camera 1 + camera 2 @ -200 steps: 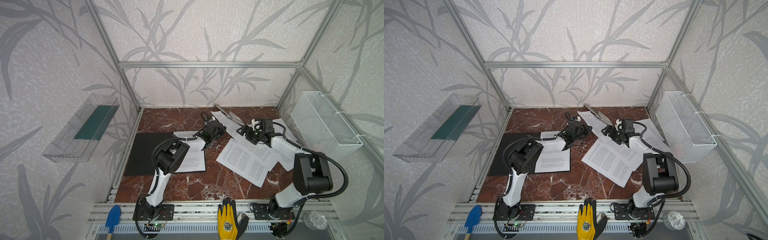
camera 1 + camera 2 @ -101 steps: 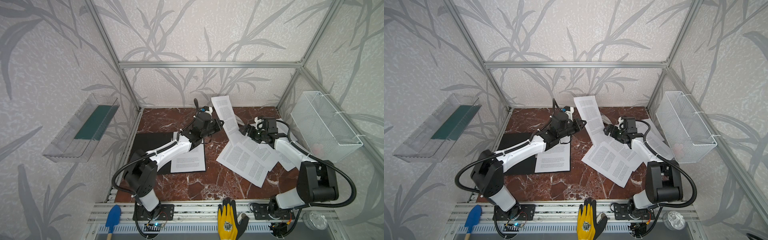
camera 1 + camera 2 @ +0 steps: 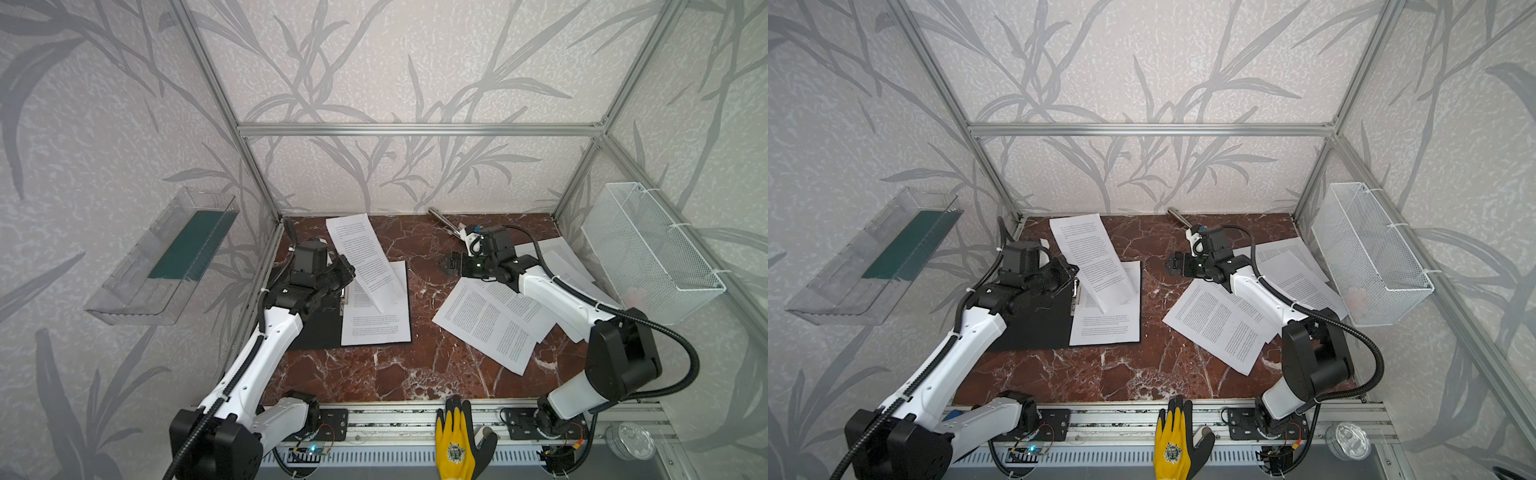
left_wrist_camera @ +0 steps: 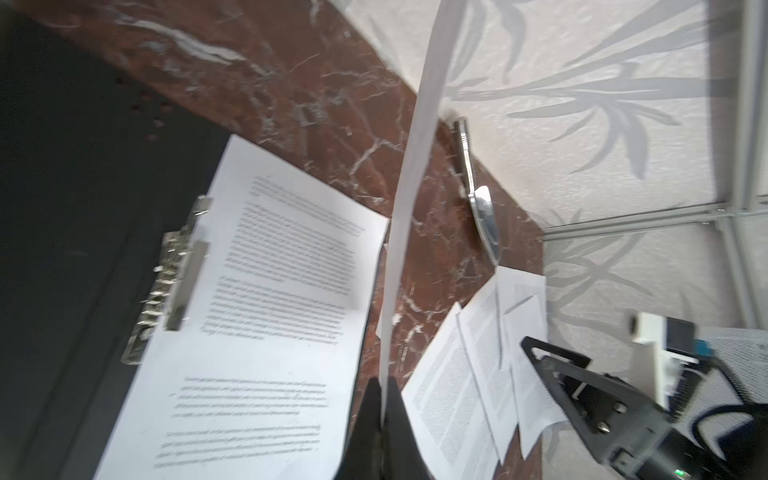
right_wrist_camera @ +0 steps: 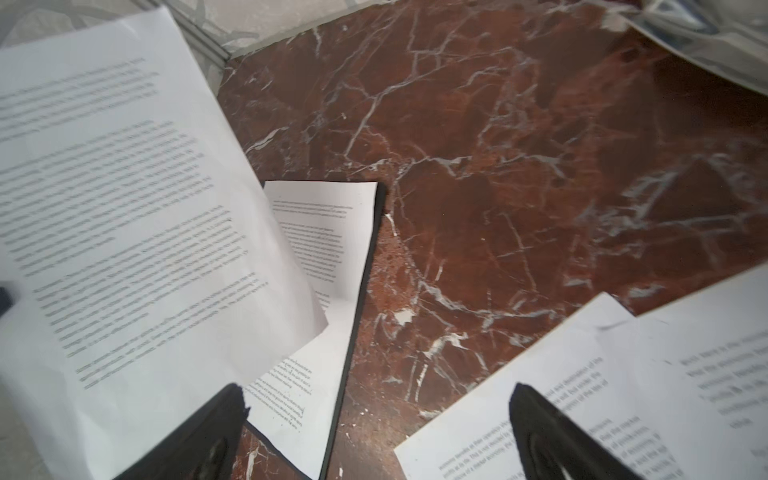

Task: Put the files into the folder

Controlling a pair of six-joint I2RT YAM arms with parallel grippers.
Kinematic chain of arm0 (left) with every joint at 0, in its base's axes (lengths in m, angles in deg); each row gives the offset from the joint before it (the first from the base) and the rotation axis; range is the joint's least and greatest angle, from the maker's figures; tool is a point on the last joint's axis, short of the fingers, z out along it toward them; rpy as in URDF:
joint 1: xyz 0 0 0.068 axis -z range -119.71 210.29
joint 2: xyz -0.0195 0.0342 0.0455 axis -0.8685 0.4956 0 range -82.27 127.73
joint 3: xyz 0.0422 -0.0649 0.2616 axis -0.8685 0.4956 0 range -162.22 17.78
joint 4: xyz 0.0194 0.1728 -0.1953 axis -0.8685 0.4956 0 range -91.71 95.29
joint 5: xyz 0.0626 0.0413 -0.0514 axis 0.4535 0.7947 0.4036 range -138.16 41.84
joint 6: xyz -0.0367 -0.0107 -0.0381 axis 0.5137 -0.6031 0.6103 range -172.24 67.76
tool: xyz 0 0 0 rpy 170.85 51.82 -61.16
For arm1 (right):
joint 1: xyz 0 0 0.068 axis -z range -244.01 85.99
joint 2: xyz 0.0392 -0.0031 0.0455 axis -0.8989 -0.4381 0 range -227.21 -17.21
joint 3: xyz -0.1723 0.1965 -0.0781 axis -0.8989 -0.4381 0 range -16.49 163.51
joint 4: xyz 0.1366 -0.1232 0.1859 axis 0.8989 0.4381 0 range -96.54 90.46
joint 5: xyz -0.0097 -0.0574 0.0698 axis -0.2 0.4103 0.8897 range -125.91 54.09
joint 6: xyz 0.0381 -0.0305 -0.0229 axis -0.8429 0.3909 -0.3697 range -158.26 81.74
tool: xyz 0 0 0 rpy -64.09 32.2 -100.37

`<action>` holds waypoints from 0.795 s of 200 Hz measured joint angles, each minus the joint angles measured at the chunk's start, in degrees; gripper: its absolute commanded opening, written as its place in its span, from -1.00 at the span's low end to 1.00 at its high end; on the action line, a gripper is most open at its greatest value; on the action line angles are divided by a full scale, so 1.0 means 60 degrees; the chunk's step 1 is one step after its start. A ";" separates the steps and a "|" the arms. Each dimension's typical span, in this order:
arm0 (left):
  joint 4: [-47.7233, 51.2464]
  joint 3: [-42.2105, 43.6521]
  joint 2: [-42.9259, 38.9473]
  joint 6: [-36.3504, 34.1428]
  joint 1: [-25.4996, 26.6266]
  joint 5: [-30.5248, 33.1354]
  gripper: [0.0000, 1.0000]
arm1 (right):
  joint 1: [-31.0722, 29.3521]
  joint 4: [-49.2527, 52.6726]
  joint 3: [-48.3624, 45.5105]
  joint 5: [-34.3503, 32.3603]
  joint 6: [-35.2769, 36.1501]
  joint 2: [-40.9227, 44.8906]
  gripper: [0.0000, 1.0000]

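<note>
Holding a sheet (image 3: 361,253) tilted over the folder (image 3: 322,332), left claw (image 4: 383,388) clenched on it | right claw (image 5: 376,392) spread, empty, over table (image 3: 415,365)

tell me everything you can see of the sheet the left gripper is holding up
The held sheet is thin white paper printed with paragraphs of small black text. The left gripper is shut on one long edge, holding it raised and steeply tilted, slightly bowed, its high end toward the rear. Its lower end hangs over another sheet lying on the black folder; whether they touch cannot be told.
</note>
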 measured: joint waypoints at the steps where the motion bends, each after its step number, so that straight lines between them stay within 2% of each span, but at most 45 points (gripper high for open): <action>1: 0.0109 -0.0007 0.0029 -0.0025 -0.0047 -0.0022 -1.00 | -0.0036 -0.0004 0.0029 0.0000 0.0004 -0.0018 0.98; 44: 0.2412 -0.0561 0.1883 -0.1501 -0.1657 -0.0219 -1.00 | -0.1381 0.0022 0.1730 0.0091 0.0011 -0.1810 0.98; 63: 0.3166 -0.0878 0.2692 -0.2033 -0.2142 0.0073 -1.00 | -0.1800 0.0135 0.2601 0.0222 0.0080 -0.2809 0.98; 119: 0.3555 -0.0947 0.3876 -0.2575 -0.2328 0.1151 -1.00 | -0.2459 0.0867 0.4867 0.0754 0.0503 -0.5027 0.98; 159: 0.3548 -0.0947 0.4120 -0.2590 -0.2634 0.1519 -1.00 | -0.2743 0.1475 0.6586 0.1075 0.1005 -0.6411 0.98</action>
